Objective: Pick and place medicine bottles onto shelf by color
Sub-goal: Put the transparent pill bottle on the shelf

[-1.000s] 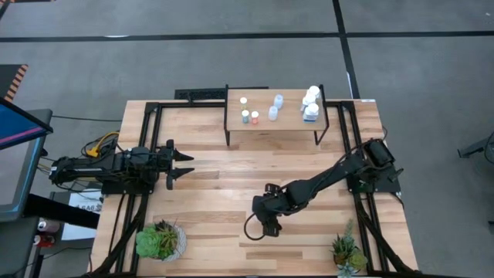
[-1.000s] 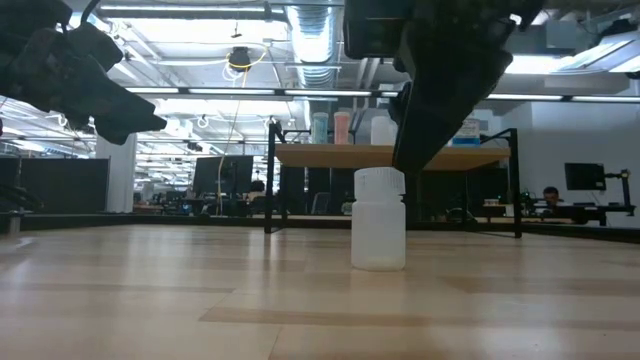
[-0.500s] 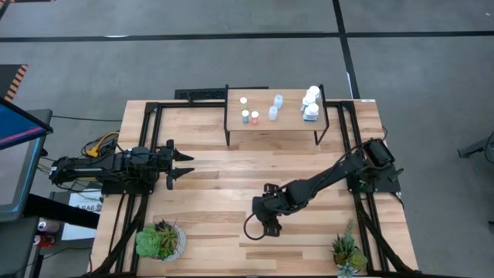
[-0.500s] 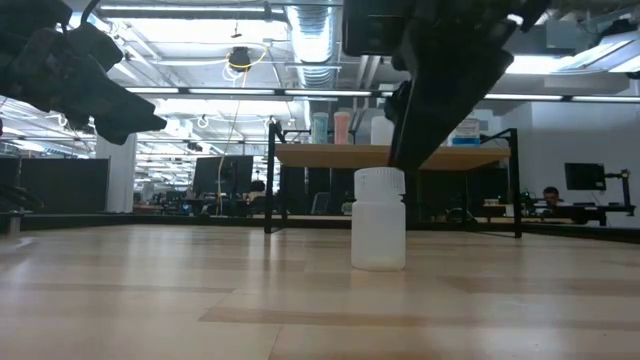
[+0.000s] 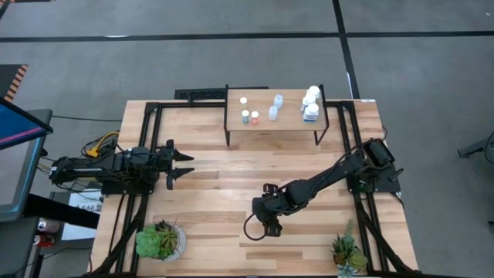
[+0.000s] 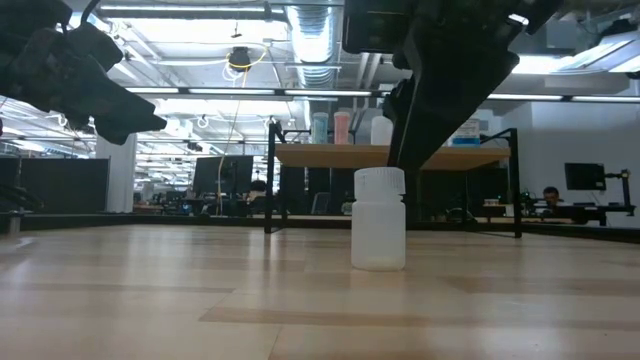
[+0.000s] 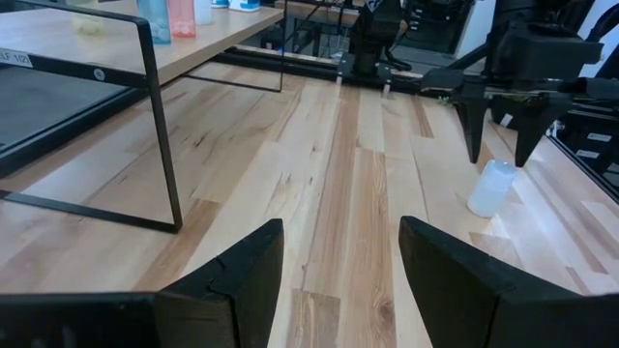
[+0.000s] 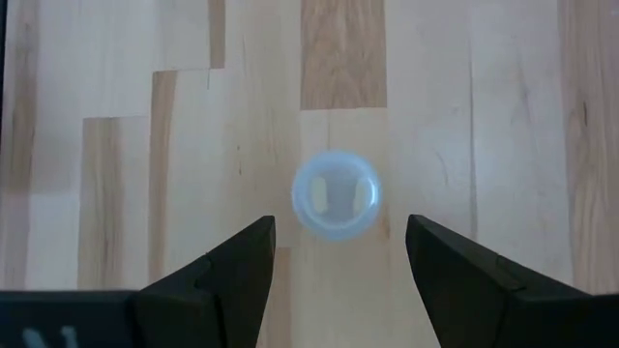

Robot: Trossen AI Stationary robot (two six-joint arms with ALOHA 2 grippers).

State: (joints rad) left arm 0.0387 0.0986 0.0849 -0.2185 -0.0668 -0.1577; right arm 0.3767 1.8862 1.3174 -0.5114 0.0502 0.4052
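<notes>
Right claw (image 5: pixel 269 225) hangs fingers-down directly over a lone white bottle (image 6: pixel 379 219) standing upright on the tabletop (image 5: pixel 216 193), near its front-middle. Fingers spread wide, one each side of the bottle's cap in the wrist view, apart from it; nothing gripped. In the low view the bottle stands free, w/ the dark arm above and behind it.

Left claw (image 5: pixel 183 164) waits at the tabletop's left side, raised, pointing toward the middle, fingers wide open and empty.

Shelf (image 5: pixel 274 126) sits at the far edge of the tabletop, light wood on thin black legs. On it, from the high view: three small bottles (image 5: pixel 248 112) grouped at its left part (one white-capped, one teal-ish, one orange-pink), two pale blue bottles (image 5: pixel 275 106) about mid-shelf, and a cluster of larger white bottles (image 5: pixel 310 103) at its right end; exact count in that cluster unclear.

Two potted plants at the near edge: a round green one (image 5: pixel 160 240) front-left, a spikier one (image 5: pixel 346 253) front-right.
</notes>
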